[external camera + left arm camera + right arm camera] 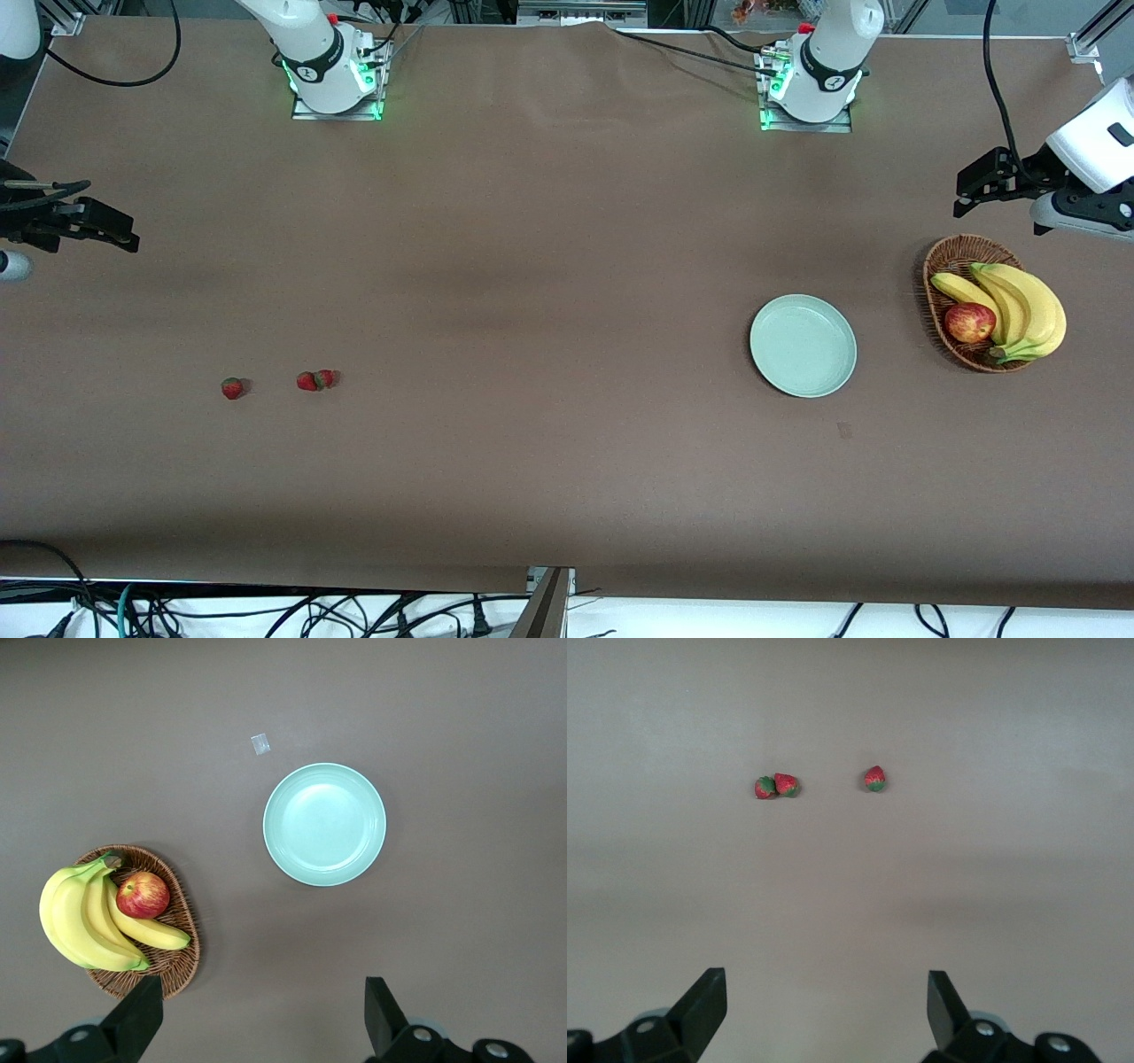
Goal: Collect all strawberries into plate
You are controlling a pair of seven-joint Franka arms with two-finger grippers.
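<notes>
Jaws on both grippers stand wide with nothing between them. Nearest the front camera, three strawberries (232, 388) (306, 382) (326, 378) lie on the brown table (532, 266), well apart from the mint-green plate (803, 346), toward the right arm's end; two touch, one sits alone. The plate holds nothing. Just beside the plate, toward the left arm's end, a wicker basket (941, 266) carries bananas (1019, 306) and an apple (969, 322). The front and left wrist views show a small pale scrap (260, 743) near the plate. The left gripper (970, 188) hangs above the table near the basket; the right gripper (106, 230) waits well apart from the plate, at the right arm's end. Cables (266, 611) trail below the table's near edge.
</notes>
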